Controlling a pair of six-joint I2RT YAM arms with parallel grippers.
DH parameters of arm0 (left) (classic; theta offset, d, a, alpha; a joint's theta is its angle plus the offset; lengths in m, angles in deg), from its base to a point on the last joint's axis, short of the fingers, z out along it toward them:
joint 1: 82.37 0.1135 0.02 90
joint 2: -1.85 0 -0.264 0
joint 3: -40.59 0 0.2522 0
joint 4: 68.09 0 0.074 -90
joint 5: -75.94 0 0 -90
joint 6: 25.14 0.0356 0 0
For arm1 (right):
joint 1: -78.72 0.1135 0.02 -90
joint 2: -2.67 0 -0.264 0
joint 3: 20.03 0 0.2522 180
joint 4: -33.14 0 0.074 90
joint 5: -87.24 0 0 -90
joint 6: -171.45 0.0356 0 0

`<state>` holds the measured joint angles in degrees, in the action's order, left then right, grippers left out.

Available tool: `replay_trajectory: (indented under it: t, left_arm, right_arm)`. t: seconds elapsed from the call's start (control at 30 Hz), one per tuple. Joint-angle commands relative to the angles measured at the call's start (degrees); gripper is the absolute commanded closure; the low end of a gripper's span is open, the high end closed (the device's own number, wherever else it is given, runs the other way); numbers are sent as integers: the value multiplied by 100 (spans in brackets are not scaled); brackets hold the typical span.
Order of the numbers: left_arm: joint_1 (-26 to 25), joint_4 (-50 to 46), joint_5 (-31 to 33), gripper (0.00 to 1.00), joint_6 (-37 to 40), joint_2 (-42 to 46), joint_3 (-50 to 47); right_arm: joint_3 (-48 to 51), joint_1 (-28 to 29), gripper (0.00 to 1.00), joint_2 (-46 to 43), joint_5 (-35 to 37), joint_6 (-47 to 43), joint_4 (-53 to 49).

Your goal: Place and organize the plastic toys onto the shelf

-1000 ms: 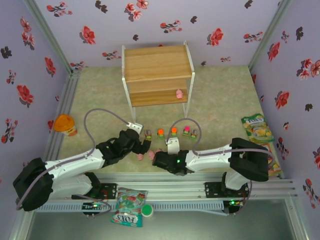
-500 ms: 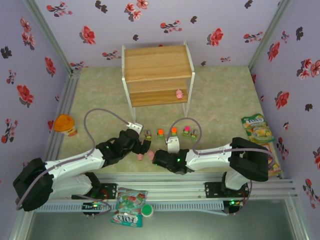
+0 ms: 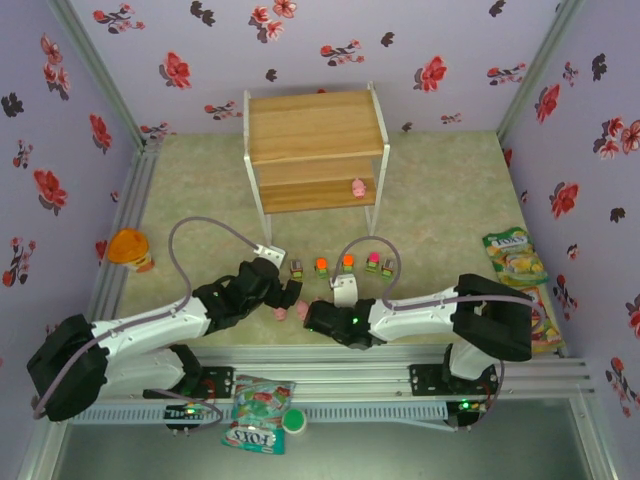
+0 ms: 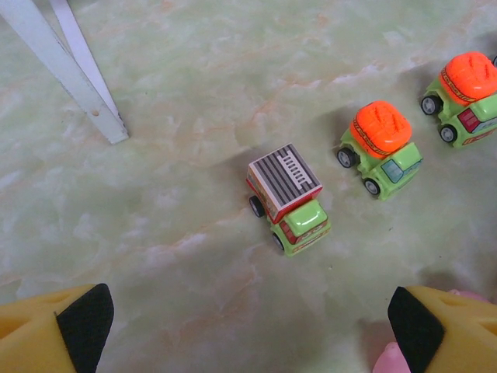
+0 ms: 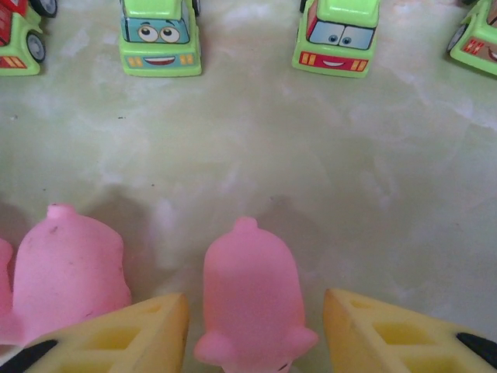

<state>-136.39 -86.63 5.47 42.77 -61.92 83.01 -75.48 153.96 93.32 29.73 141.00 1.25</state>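
Right gripper straddles pink pig, jaws half-open, seemingly to pinch it; cars at twelve o'clock. Left gripper gapes wide.

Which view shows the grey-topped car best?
The left wrist view: the grey-topped car sits mid-frame, large and sharp, stripes and wheels clear. The top external view shows it as a tiny speck; the right wrist view perhaps a cut-off corner.
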Motion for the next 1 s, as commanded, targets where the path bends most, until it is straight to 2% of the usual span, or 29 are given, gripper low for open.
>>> replay_trajectory:
  t: [0.0,0.4,0.73,0.97]
  left_arm:
    - [-21,36,60,4,74,-56,183]
    - [-21,30,36,5,82,-85,192]
    - [-21,21,32,4,82,-145,210]
    - [-21,21,36,4,82,-170,226]
  right_arm:
    - [128,-51,50,80,-23,4,10]
    - [143,-135,54,145,-39,-66,107]
    - [126,-159,63,190,-55,-93,121]
    - [193,-161,64,256,-94,-63,152]
